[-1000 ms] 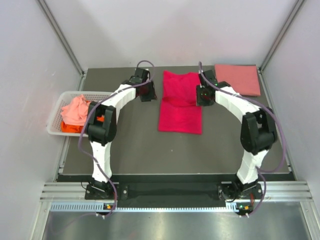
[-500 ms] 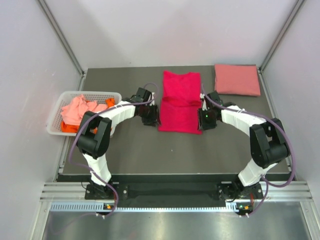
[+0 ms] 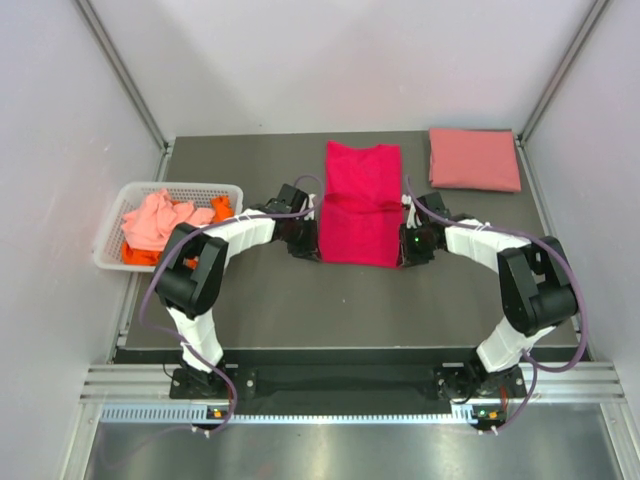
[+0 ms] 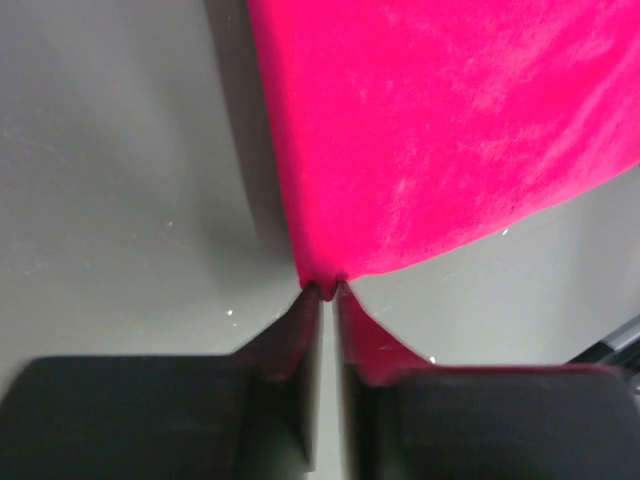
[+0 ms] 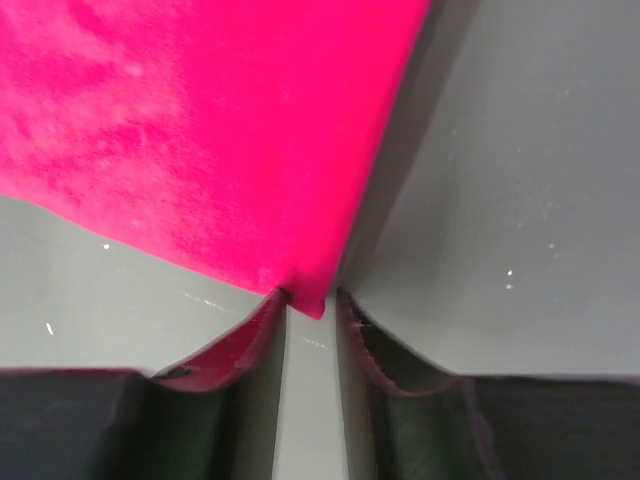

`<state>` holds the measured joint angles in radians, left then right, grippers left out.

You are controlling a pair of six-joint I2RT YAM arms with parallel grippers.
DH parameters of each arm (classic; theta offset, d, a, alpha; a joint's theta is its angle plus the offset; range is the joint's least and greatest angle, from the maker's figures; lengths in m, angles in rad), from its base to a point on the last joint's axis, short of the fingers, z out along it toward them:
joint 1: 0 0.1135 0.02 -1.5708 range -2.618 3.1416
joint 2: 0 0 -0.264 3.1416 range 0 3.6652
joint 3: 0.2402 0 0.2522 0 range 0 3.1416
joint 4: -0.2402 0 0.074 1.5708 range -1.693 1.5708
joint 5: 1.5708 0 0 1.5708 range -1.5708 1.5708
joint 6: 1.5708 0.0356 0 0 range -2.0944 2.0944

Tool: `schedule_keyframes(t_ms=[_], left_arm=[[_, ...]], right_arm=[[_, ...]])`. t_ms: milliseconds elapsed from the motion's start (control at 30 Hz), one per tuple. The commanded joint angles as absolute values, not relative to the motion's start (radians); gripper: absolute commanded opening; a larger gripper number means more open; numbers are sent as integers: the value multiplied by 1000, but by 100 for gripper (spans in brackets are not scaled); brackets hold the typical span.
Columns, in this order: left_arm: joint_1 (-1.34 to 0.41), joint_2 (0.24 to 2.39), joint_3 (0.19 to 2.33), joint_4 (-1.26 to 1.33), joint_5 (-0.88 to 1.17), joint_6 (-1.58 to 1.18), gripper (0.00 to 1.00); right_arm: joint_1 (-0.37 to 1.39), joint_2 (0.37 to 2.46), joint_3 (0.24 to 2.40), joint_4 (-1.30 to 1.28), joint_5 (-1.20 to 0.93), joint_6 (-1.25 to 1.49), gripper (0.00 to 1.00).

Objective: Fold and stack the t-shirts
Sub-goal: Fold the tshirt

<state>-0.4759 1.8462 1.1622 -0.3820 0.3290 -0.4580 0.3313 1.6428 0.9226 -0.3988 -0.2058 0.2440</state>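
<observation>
Magenta-red shirt [image 3: 361, 205]: smooth, folded flat, mid-table; bare table [image 3: 350, 310] along its near hem.
Left gripper [image 4: 328, 290]: fingers pinch the near-left corner.
Right gripper [image 5: 310, 296]: fingers slightly apart, flanking the near-right corner.

Lab robot cell: white walls [image 3: 350, 60], aluminium rails [image 3: 340, 385]

Fuzzy magenta-red shirt [image 4: 450, 130] on a smooth matt table [image 4: 120, 200]
Cloth nap soft and dull; grey tabletop faintly speckled, scuffed; white slotted basket [image 3: 195, 188] looks like plastic, probably slightly glossy; salmon shirt [image 3: 475, 160] matt cloth
</observation>
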Motion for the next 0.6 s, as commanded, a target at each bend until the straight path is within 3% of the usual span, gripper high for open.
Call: schedule_keyframes(t_ms=[0, 67, 100, 567], left_arm=[[-476, 1847, 1175, -339, 353, -454, 10], [-477, 1833, 1170, -353, 338, -462, 0], [-476, 1812, 1160, -354, 336, -465, 0], [-552, 1599, 893, -327, 307, -546, 0]], right_arm=[[321, 1615, 913, -331, -224, 224, 21], [321, 1615, 908, -324, -218, 230, 10], [321, 1608, 904, -322, -215, 244, 0], [337, 1352, 620, -290, -146, 379, 0]])
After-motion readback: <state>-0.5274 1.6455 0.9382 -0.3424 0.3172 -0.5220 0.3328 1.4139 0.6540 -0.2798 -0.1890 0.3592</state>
